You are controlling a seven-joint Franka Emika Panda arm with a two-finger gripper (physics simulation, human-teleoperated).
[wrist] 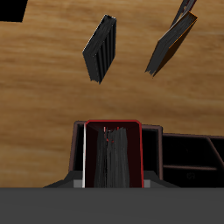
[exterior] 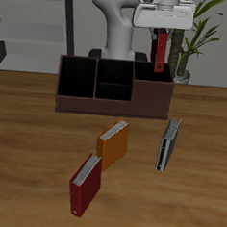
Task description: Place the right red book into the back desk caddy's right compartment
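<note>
My gripper (exterior: 162,34) is shut on the right red book (exterior: 161,52) and holds it upright. The book hangs over the right compartment (exterior: 148,75) of the back desk caddy (exterior: 111,106), a long dark reddish-brown box at the table's back. The book's lower end is about level with the caddy's rim. In the wrist view the held book (wrist: 114,157) shows end-on, red covers around dark grey pages, with the caddy's black sections (wrist: 188,156) beside it. The other red book (exterior: 85,184) lies near the table's front edge.
An orange book (exterior: 113,144) lies mid-table and a dark grey book (exterior: 168,144) lies beside it, both in front of the caddy. Both also show in the wrist view, the grey one (wrist: 101,48) and the orange one (wrist: 171,42). A plant (exterior: 194,40) stands behind the caddy's end.
</note>
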